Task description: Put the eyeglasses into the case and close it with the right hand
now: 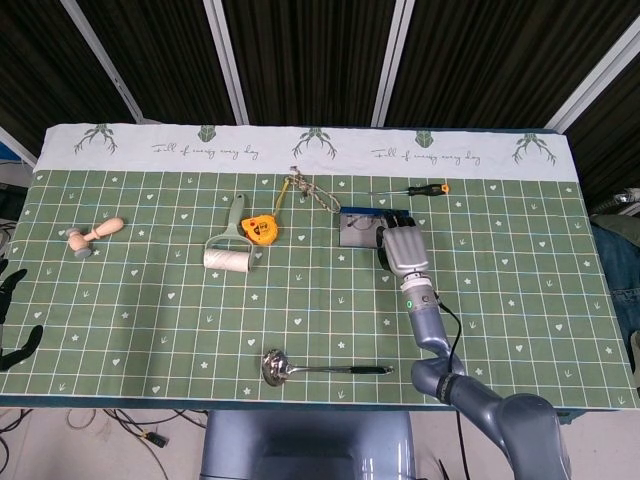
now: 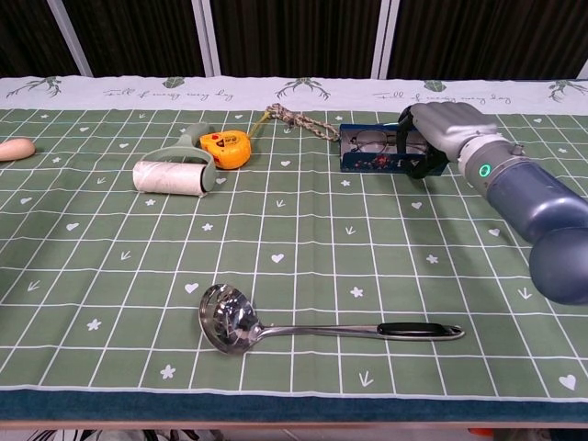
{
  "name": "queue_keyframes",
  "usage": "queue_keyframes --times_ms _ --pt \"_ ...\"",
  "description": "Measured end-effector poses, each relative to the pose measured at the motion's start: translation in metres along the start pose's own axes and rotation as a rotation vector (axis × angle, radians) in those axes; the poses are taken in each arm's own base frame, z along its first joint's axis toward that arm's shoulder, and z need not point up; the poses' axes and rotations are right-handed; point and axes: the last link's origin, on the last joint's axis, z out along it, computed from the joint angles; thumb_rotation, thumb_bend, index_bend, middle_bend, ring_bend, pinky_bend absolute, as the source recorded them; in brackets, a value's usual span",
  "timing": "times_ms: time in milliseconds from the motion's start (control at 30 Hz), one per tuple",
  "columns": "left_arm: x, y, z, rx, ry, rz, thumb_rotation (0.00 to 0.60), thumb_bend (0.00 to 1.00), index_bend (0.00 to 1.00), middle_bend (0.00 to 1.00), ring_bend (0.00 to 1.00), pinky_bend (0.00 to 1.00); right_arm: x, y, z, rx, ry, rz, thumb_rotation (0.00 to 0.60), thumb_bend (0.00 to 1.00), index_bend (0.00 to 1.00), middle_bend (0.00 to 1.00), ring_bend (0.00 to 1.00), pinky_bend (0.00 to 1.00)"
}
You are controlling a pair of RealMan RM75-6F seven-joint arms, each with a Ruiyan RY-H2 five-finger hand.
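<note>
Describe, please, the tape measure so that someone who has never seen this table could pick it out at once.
On the green checked tablecloth, look left of centre, toward the far white border. There a white lint roller lies with a knotted rope further right; the tape measure sits between them. It is the only small, rounded orange-yellow thing there.

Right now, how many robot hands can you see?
2. The right hand is at the eyeglasses case, fingers on it; the left hand shows partly at the head view's left edge.
</note>
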Motion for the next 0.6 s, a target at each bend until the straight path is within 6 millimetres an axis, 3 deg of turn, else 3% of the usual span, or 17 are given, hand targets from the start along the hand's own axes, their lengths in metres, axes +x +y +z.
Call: queue_keyframes --times_ms 367,600 --pt "0.001 0.000 0.000 0.001 0.001 -0.004 0.600 0.32 0.12 0.00 0.00 0.00 0.002 -0.004 -0.004 0.014 -0.007 0.052 0.600 0.57 0.58 0.19 0.14 0.23" --pt "0.001 0.000 0.000 0.000 0.001 -0.003 0.600 0.32 0.12 0.00 0.00 0.00 0.012 -0.010 -0.018 0.077 -0.003 0.080 0.600 0.57 0.59 0.19 0.14 0.23"
